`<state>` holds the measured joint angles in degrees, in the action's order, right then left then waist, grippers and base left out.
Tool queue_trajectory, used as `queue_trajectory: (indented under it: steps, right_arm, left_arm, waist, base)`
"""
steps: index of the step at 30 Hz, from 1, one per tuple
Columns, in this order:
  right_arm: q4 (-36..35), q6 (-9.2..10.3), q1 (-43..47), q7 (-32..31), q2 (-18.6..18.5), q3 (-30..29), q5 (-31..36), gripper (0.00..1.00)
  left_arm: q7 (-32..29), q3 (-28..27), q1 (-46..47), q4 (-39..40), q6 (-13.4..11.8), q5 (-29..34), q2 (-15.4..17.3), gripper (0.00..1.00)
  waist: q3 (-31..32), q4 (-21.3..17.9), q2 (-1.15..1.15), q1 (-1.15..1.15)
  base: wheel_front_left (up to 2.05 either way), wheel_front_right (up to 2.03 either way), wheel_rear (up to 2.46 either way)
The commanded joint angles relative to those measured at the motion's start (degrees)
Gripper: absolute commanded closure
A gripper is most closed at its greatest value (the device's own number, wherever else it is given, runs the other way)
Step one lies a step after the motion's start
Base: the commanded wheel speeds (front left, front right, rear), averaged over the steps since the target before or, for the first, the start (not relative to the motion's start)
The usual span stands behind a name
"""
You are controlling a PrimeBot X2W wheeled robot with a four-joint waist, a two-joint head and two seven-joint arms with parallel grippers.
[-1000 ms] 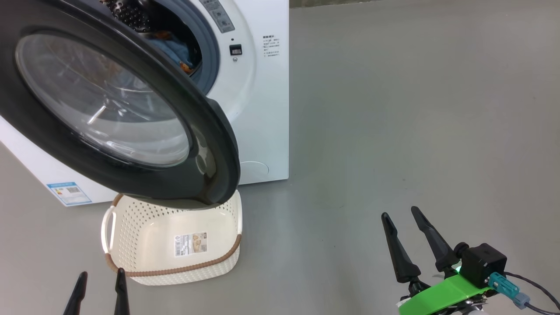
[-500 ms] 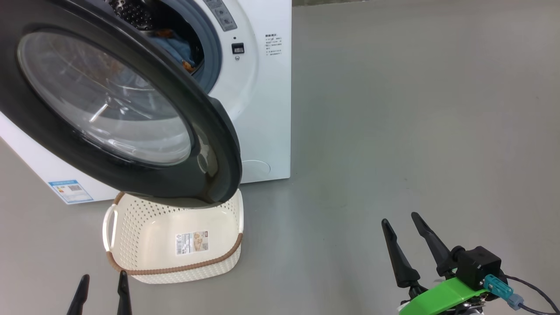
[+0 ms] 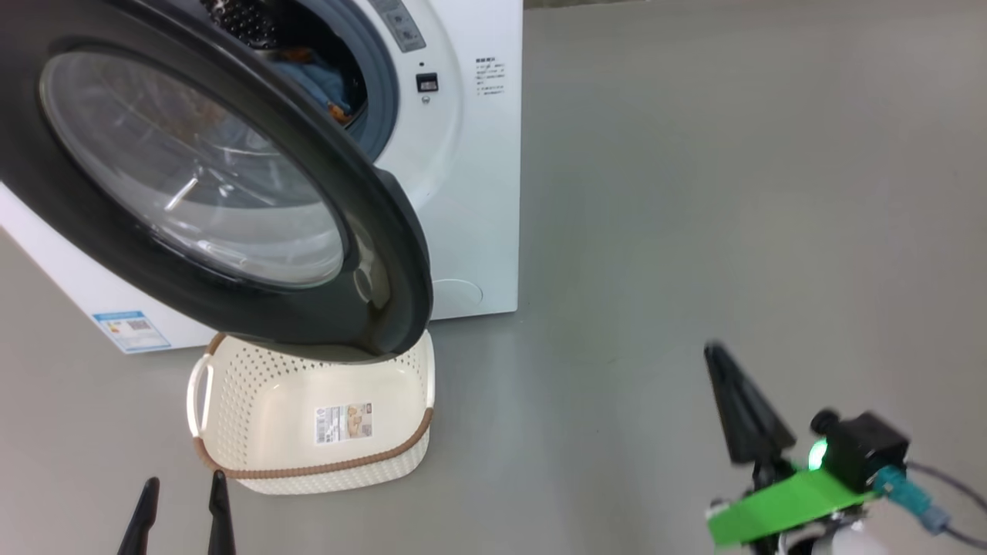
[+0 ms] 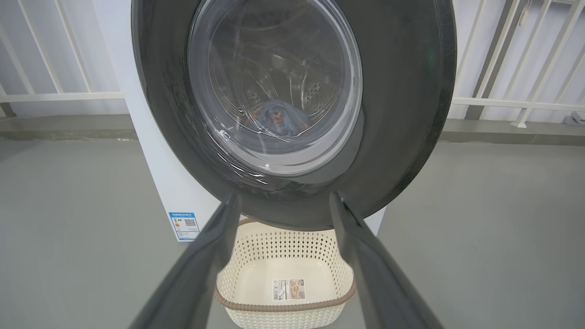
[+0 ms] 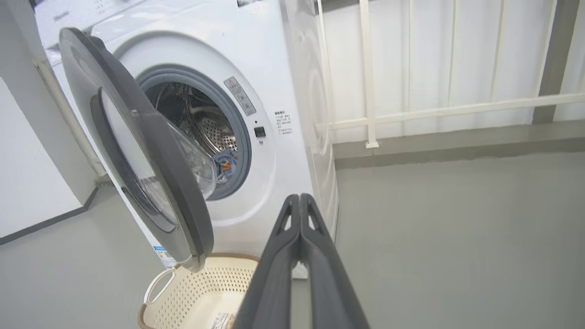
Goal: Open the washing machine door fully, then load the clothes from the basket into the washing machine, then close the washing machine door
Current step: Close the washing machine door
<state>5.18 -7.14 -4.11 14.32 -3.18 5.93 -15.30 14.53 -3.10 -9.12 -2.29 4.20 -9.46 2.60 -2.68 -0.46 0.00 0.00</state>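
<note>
Snapped together within the last second, the two dark fingers of the right end effector now form a single closed point holding nothing. It hangs at 4 o'clock in the head view, above the grey floor. At 7 o'clock the left end effector hovers with its fingers spread apart and empty, pointed toward the basket. The basket sits on the floor just in front of the washing machine, a paper label showing on its bottom. The washing machine door stands swung out from its hinge side at 9 o'clock, its lower edge hanging over the basket's far end. Through the opening at 11 o'clock the clothes lie inside the drum, blue fabric with a touch of orange. From the left wrist they are also visible through the door's glass.
</note>
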Motion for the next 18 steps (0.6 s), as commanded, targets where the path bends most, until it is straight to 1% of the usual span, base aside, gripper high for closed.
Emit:
queue_trajectory:
  steps: [1,6,10,13,18]
  right_arm:
    - [-3.02,-0.35,-2.73,0.68,0.17,1.74,-0.98,1.00]
    - [-12.35,-0.35,-4.54,0.68,-1.06,3.98,-0.99,1.00]
    - [-16.97,-0.35,-6.60,0.68,-3.03,7.30,-0.87,1.00]
    - [-17.97,-0.35,-8.60,0.68,-4.68,10.89,-0.78,1.00]
    - [-16.70,-0.35,-12.00,0.68,-6.85,16.93,-0.88,1.00]
  left_arm:
    - [0.47,-1.54,1.26,1.91,-0.52,-0.38,0.28,0.00]
    - [0.47,-0.66,1.59,2.27,-0.10,-1.08,0.28,0.00]
    - [0.47,-0.10,2.05,2.37,-0.08,-1.43,0.28,0.00]
    - [0.47,0.37,2.32,2.69,0.03,-1.64,0.28,0.00]
    - [0.47,1.69,2.91,2.89,0.19,-2.19,0.28,0.00]
  waist:
    - [-0.35,0.39,0.00,0.00]
    - [-1.49,2.27,0.00,0.00]
    - [-2.38,4.26,0.00,0.00]
    - [-2.90,6.07,0.00,0.00]
    - [-3.87,9.58,0.00,0.00]
  base:
    - [0.00,0.00,0.00]
    - [0.00,0.00,0.00]
    - [0.00,0.00,0.00]
    - [0.00,0.00,0.00]
    - [0.00,0.00,0.00]
